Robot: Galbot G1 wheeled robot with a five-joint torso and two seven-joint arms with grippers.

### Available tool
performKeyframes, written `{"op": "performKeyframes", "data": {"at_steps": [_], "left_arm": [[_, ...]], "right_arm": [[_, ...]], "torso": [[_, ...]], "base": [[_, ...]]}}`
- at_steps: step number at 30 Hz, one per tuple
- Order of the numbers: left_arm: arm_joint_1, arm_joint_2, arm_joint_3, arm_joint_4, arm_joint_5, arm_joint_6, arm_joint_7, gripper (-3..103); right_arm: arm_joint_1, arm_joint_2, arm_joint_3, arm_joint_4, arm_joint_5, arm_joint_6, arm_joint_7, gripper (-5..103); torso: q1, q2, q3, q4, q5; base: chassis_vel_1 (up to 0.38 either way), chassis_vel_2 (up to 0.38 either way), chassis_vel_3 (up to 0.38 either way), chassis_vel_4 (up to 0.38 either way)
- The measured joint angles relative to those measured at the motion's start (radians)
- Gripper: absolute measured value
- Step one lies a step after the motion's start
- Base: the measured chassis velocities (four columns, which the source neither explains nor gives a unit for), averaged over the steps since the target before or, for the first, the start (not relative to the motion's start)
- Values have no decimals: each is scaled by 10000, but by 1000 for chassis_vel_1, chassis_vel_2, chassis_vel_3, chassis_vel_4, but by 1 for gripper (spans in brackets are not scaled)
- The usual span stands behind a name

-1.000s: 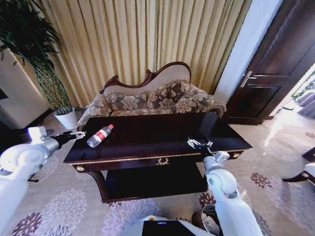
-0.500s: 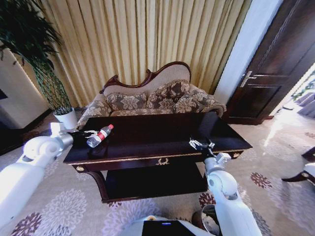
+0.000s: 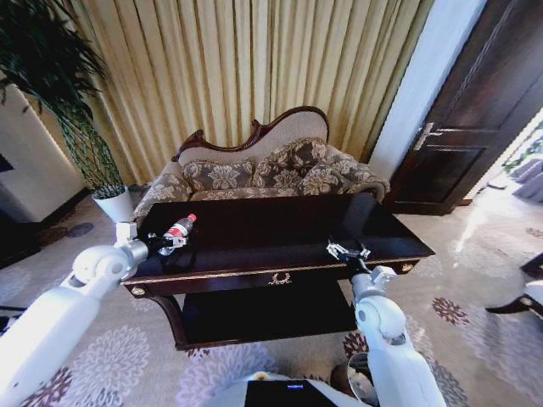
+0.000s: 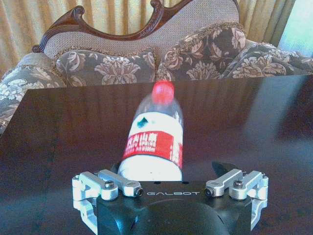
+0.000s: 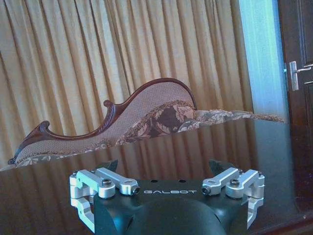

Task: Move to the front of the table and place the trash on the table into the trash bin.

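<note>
Reaching for the bottle, a clear plastic one with a red label and red cap, lying on its side toward ten o'clock on the dark glossy surface, cap aimed at the sofa. Straddling the bottle's base with the left tool, fingers spread wide to either side and, by the left wrist view, not yet pinching it. Holding the right tool low over the near edge at about four o'clock, fingers likewise spread and gripping nothing.

Judged early in the job: parked already at the front of the surface, so the drive looks done; the bottle not yet lifted, the carry and the drop into the bin all left to do. Showing what appears to be the trash bin, dark and round with a shiny rim, on the floor at about five o'clock, partly hidden behind the right arm.

Mirroring the sofa and curtains in the polished top, gold trim along the front, a lower shelf beneath. Beyond, at twelve o'clock, the carved floral sofa against pleated gold curtains; a potted plant at ten o'clock, a dark wooden door at two, patterned carpet underfoot.
</note>
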Motion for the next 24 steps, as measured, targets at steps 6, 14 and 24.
{"op": "performKeyframes", "data": {"at_steps": [6,14,24], "left_arm": [[367,-129,-172,-213,38,-6,-211,100],[570,-186,-217,-224,128,55,-217,100],[466,-255,-217,-265,135,57,-425,100]], "right_arm": [[64,26,-88,-173,-45,26,-1,100],[130,81,-182,-338,-91,60,-1,100],[221,-109,-137,-389,-64,62,-1,100]], "torso": [[0,0,0,-1,1],[1,-2,3,-3,-8],[1,-2,2,-3,-6]], "base": [[0,0,0,0],[0,0,0,0],[0,0,0,0]]}}
